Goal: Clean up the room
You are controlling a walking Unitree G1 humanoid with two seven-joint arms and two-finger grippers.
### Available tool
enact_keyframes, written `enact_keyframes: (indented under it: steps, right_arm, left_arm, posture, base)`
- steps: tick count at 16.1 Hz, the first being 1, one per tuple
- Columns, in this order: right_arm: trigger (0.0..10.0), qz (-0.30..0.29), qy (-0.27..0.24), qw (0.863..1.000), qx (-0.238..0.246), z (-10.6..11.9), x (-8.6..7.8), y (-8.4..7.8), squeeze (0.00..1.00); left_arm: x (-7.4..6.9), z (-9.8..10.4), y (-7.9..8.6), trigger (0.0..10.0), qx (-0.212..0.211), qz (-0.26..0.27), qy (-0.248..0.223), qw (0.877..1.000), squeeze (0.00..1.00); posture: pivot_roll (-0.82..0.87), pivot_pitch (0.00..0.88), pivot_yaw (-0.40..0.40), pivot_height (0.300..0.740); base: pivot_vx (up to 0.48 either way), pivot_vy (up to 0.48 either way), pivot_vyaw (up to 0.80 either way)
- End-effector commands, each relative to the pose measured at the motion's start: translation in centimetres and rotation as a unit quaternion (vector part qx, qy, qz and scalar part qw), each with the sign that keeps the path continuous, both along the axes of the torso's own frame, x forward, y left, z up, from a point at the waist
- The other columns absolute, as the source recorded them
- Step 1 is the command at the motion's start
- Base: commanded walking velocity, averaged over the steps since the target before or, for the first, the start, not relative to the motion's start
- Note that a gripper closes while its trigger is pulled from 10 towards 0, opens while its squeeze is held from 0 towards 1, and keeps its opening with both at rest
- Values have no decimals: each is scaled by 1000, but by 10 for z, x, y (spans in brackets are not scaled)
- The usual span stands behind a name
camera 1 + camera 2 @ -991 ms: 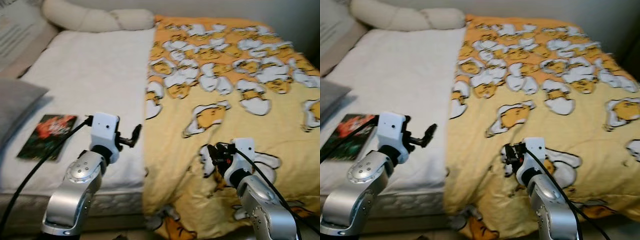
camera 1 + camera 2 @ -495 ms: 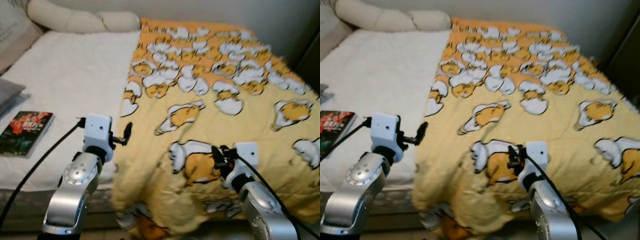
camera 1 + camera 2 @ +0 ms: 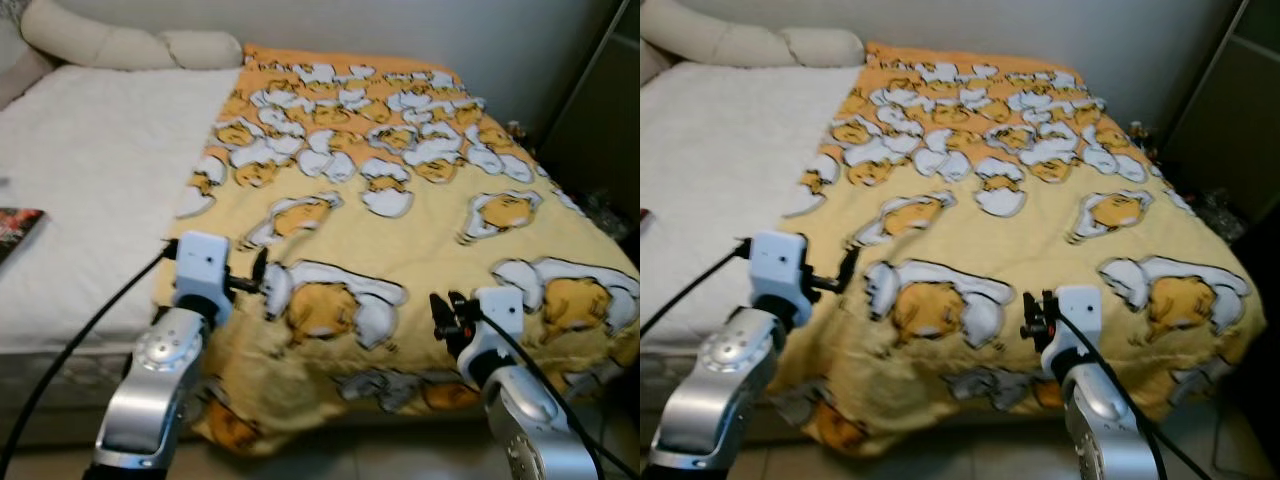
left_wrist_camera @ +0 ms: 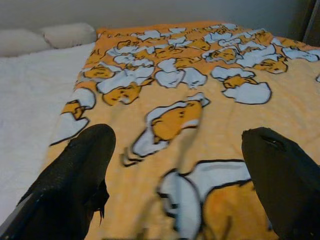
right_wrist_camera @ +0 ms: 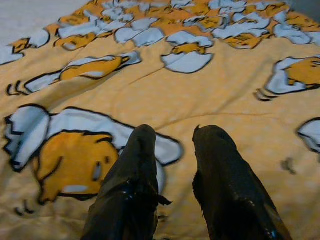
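My left gripper [image 4: 177, 165] has its fingers [image 4: 75, 175] wide apart, nothing between them; it hovers over the near left part of the yellow blanket [image 3: 400, 210], close to the blanket's left edge where the white sheet [image 3: 80, 170] begins. My right gripper [image 5: 172, 170] has the fingers [image 5: 135, 175] nearly together w/ only a small gap, holding nothing, and it hangs above the near edge of the blanket, approx. in front of a big egg-yolk cartoon print [image 5: 75, 155]. The blanket covers the right half of the bed and falls over the foot end twd the floor; the left half is bare white sheet. A book w/ dark cover [image 3: 15, 228] lies on the sheet at the far left, partly cut by the frame. Cream pillows [image 3: 120, 45] lie at the head of the bed against the wall. On the right side stands a dark cabinet [image 3: 600, 130].
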State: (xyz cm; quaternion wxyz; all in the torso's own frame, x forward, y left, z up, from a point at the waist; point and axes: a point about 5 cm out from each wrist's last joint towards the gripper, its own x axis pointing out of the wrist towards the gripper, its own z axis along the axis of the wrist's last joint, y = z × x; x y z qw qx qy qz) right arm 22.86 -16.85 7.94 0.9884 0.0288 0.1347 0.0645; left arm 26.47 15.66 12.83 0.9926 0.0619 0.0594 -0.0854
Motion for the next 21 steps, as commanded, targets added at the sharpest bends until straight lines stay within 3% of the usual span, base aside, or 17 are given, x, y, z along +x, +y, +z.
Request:
enact_keyframes:
  steps: [1, 5, 12, 16, 21]
  right_arm:
    - [10000, -27, 7, 1000, -5, -3, -3, -11, 0]
    - [10000, -41, 15, 999, -1, -7, -3, -14, 0]
    - [10000, -58, 20, 998, 7, -10, -4, -18, 0]
    - [10000, -58, 19, 998, 5, -10, -1, -19, 0]
    - [10000, -48, 16, 999, 10, -8, 2, -14, 0]
  left_arm:
    - [2, 2, -10, 10000, -6, -17, -5, 1000, 0]
    - [4, 1, -13, 10000, 0, -29, -7, 1000, 0]
    - [7, 1, -17, 10000, 2, -38, -11, 999, 0]
    - [10, 1, -19, 10000, 2, -37, -13, 999, 0]
    - [11, 1, -22, 10000, -24, -64, -4, 998, 0]
  posture:
    - [-28, 0, 2, 740]
    - [-39, 0, 8, 740]
    - [-53, 0, 16, 740]
    - [-54, 0, 11, 740]
    - [-58, 0, 16, 740]
  base:
    - [0, -480, 0]
    - [0, -480, 0]
    - [0, -480, -763]
    - [0, -480, 0]
    - [0, 0, 0]
